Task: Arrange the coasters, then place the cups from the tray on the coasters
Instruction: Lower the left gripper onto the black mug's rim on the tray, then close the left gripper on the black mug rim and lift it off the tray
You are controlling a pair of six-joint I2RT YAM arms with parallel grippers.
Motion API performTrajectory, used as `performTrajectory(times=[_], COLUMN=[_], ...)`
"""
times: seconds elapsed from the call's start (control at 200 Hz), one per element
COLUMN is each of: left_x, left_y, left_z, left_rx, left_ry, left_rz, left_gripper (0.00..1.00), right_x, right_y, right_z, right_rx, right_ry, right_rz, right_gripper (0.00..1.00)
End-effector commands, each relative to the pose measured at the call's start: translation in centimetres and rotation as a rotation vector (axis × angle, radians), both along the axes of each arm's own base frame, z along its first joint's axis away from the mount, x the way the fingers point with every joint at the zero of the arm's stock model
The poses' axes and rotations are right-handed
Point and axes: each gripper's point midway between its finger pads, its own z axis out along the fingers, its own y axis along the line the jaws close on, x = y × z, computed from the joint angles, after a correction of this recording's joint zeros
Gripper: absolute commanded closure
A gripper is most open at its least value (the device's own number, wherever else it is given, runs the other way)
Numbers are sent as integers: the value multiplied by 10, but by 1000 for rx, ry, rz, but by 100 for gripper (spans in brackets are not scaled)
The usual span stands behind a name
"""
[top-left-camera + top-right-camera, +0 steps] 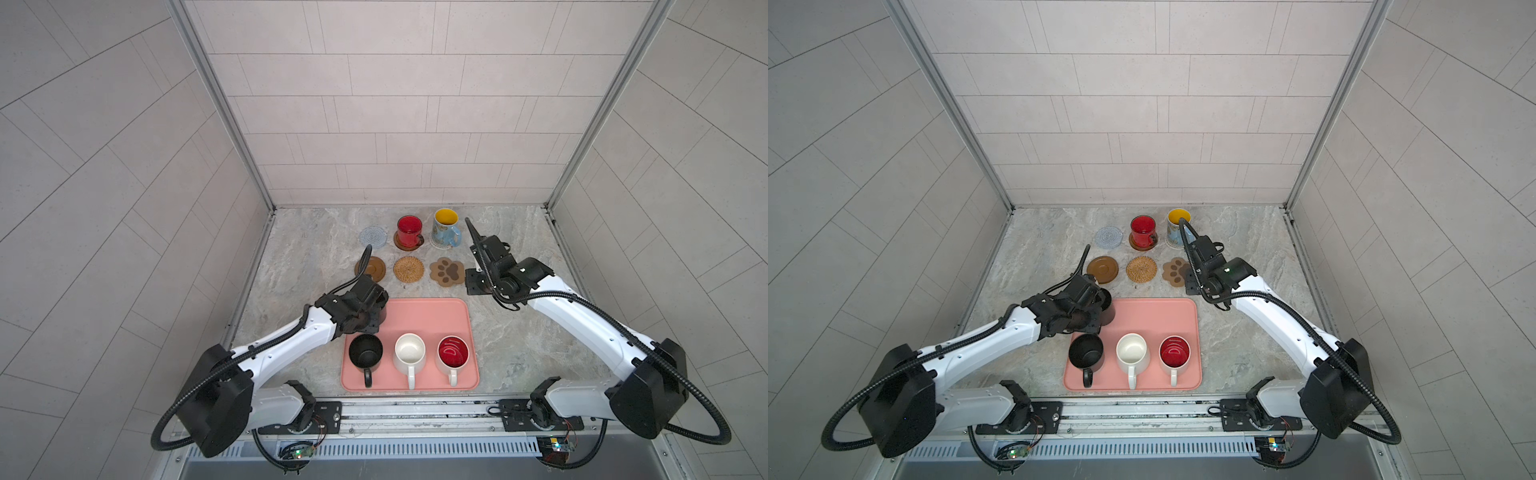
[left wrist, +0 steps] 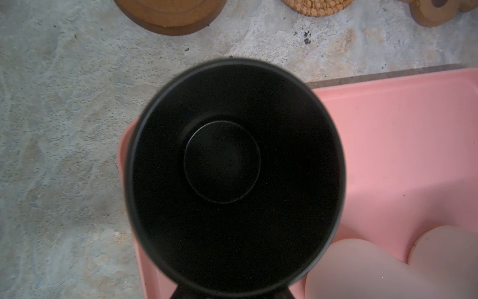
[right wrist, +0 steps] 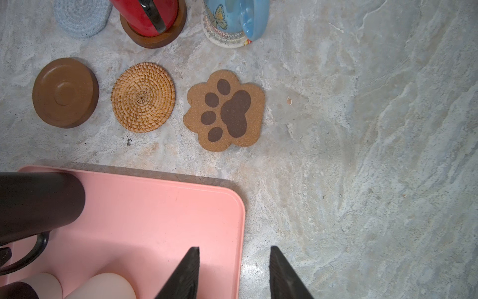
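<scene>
Your left gripper (image 1: 376, 309) hides its jaws, so I cannot tell its hold on the black cup (image 2: 232, 176) at the far-left corner of the tray (image 1: 428, 320); a loose lift could tip it, while your right gripper (image 3: 234, 259) hangs parted, empty.

A grey-beige marbled stone-look tabletop (image 1: 311, 257) is enclosed on three sides by pale rectangular-tiled wall panels (image 1: 395, 104), joined by slim aluminium corner posts (image 1: 220, 104). A silver metal rail (image 1: 415, 409) and a slotted grey vent strip (image 1: 415, 449) line its near edge.

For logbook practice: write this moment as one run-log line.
left end effector: at far black mug, tray corner | right end effector: open, empty | red mug, blue mug: on coasters
</scene>
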Motion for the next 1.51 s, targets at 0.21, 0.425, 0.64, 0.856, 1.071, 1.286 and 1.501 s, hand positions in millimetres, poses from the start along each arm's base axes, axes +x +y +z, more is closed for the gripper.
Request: performTrajectory(times=[0.21,0.425,0.64,0.856,1.071,1.286,1.501], left_x=[10,10,11,13,14,17,18], left_y=[-4,-4,-7,-8,-14,-13,-14], left_z=[6,5,5,8,12,20,23], left_rx=[7,7,-10,-24,-71,-85,-94], left_ry=[-35,-38,-52,-72,-104,-150,-166], left_rz=[-2,-11,-22,-25,-33,-30,-33], left_gripper=[74,80,82,85,87,88,89], right_x=[2,1,0,0,-1,-2,-3], right_y=[-2,-2,-3,-4,-4,-6,-7], right_z=[9,10,11,12,12,15,17], right_rx=[-8,-8,-10,-10,-10,-14,-14], right_ry=[-21,-22,-24,-28,-29,-34,-39], right_rz=[-12,-12,-13,-16,-16,-18,-21], right_gripper=[54,54,54,54,54,54,54])
